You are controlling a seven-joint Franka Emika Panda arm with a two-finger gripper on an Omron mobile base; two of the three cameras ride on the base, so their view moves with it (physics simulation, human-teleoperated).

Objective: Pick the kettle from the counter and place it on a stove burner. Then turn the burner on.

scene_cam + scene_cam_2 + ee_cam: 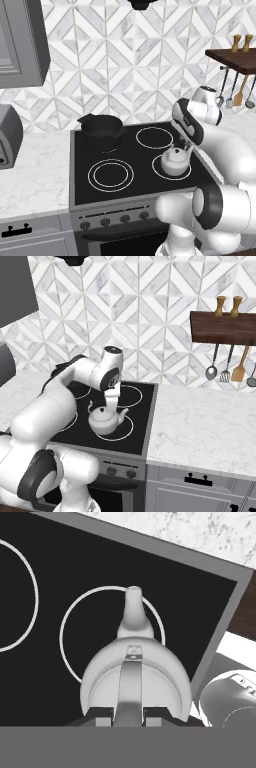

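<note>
The small white-silver kettle (175, 161) (105, 421) (135, 677) is upright over the front right stove burner (156, 172) (128, 431) (65, 637), a thin white ring on the black glass. Its spout points toward the counter (200, 421) on the right. My gripper (184, 148) (111, 404) (129, 714) comes down from above and is shut on the kettle's arched handle. I cannot tell whether the kettle's base touches the glass.
A black pot (102, 131) stands on the back left burner. A double-ringed burner (110, 175) lies front left. Knobs (115, 219) line the stove front. Utensils hang under a wooden shelf (225, 326) at the right. A grey appliance (7, 135) sits on the left counter.
</note>
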